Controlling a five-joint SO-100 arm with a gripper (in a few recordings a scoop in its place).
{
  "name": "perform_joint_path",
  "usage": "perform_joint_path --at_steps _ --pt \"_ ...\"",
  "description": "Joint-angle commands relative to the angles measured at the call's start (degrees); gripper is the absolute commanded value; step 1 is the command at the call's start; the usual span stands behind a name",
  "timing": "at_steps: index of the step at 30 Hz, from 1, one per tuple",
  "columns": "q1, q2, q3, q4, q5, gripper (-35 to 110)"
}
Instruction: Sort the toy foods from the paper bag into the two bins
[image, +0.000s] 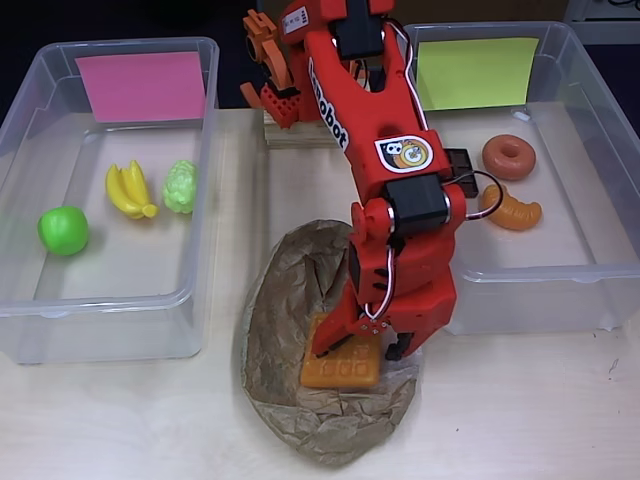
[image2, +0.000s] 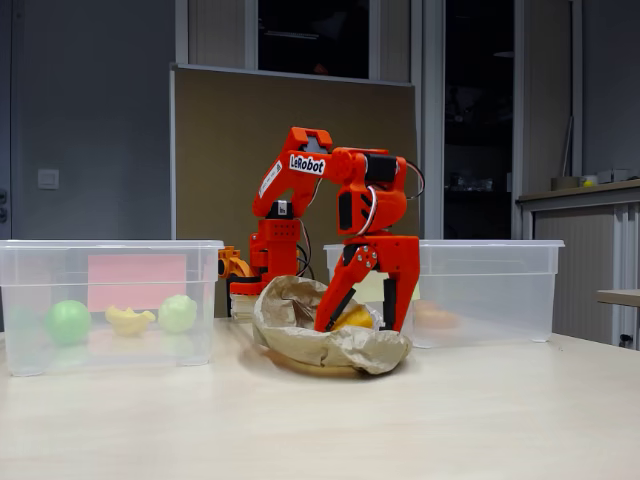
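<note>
An orange waffle lies in the crumpled brown paper bag at the table's front. My red gripper reaches down into the bag, open, one finger on each side of the waffle. The clear bin with the pink label holds a green apple, yellow bananas and pale green grapes. In the bin with the yellow-green label are a donut, a croissant and a chocolate bar partly hidden by the arm.
The arm's base stands on a wooden block between the two bins at the back. In the fixed view the bag sits in front of the bins, with bare tabletop toward the front edge.
</note>
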Motion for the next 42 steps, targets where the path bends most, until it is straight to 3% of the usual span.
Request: perform_joint_path --at_steps 1,4,10,18,28,42 --pt "0.4 3.4 4.5 -3.6 0.1 38" --pt "0.8 3.4 7.5 -7.1 -0.4 35" --pt "1.7 3.9 8.3 -6.2 -0.5 0" --pt "2.9 6.2 4.7 1.8 -3.3 0" --pt "4.4 13.1 -9.1 31.2 -6.2 0" --pt "5.9 50.8 20.0 31.1 -7.6 0"
